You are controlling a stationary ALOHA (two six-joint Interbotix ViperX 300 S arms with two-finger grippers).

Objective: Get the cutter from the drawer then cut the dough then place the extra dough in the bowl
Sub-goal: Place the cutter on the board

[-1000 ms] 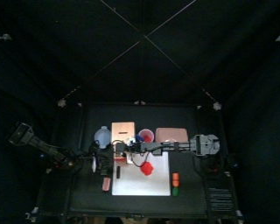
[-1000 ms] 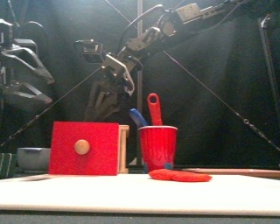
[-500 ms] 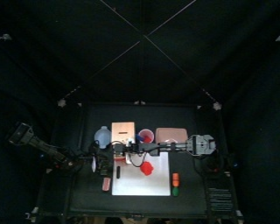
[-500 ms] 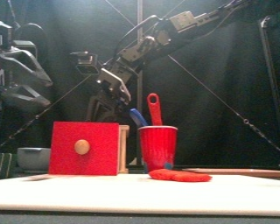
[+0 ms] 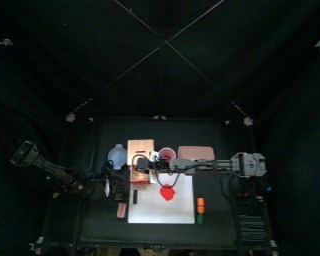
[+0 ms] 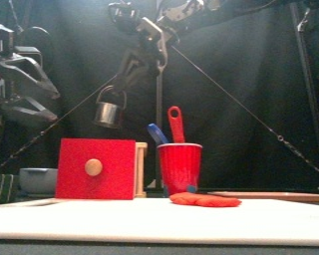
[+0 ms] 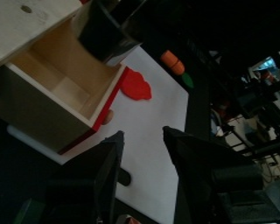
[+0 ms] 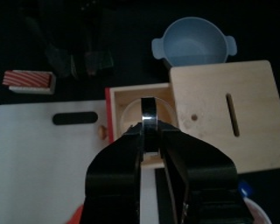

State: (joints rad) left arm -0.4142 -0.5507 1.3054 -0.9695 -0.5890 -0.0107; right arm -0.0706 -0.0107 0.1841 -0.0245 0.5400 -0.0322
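Front view: cutter point(image 6: 109, 111) is hanging in the air by its wire handle, above the box point(image 8: 224, 109) and well above the board point(image 6: 149, 219).

- Right gripper point(image 8: 146, 124): is pinching the thin handle, jaws pressed together on it, directly over the open drawer point(image 8: 127, 109).
- Drawer: is standing pulled out, with nothing showing inside.
- Dough point(image 6: 205, 199): is lying flat and uncut on the board, just in front of the cup point(image 6: 179, 167).
- Cup: is holding a blue and a red knife upright, near the likely path from drawer to dough.
- Bowl point(image 8: 195, 42): is sitting beside the box, on the side away from the cup.
- Left gripper point(image 7: 143, 136): is hovering to the left of the drawer front, jaws spread, holding nothing.

Hazards, as judged:
- The cutter is dangling loosely from a narrow pinch, so a quick sideways carry is likely to set it swinging or let the wire slip.
- A low carry is risking a knock against the knives or the cup rim.
- A tilted or off-centre landing is risking a partial cut, or dragging the dough across the board.
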